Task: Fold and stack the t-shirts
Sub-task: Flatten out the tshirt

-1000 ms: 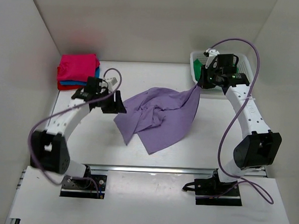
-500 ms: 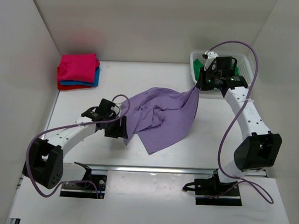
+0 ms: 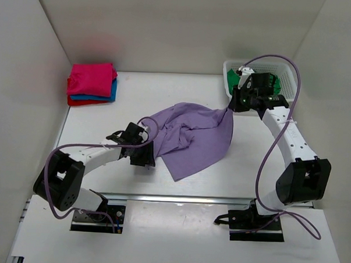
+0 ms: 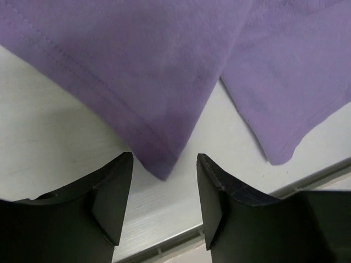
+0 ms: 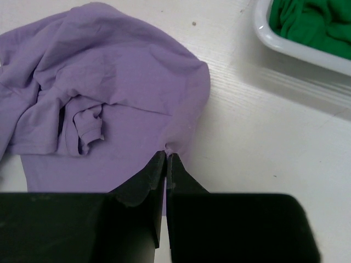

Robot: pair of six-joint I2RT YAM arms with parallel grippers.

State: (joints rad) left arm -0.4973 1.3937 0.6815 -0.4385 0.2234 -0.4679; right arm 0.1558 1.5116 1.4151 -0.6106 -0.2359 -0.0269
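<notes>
A lilac purple t-shirt (image 3: 189, 141) lies crumpled in the middle of the table. My right gripper (image 5: 166, 156) is shut on its far right edge (image 3: 228, 106), and the cloth hangs lifted from there. My left gripper (image 4: 164, 164) is open, and a near corner of the lilac shirt (image 4: 164, 87) lies just ahead of its fingertips; in the top view it sits at the shirt's near left edge (image 3: 146, 154). A folded stack of magenta pink (image 3: 91, 78), blue (image 3: 110, 92) and red (image 3: 78, 101) shirts sits at the far left. A green shirt (image 5: 318, 24) lies in the basket.
The white lattice basket (image 3: 287, 75) stands at the far right corner, its rim showing in the right wrist view (image 5: 285, 46). White walls enclose the table on three sides. A metal rail (image 3: 178, 197) runs along the near edge, close under the left gripper.
My left arm has swung from the shirt's far left side down toward the near edge, to the shirt's near corner. The right gripper has kept its hold and barely moved.
</notes>
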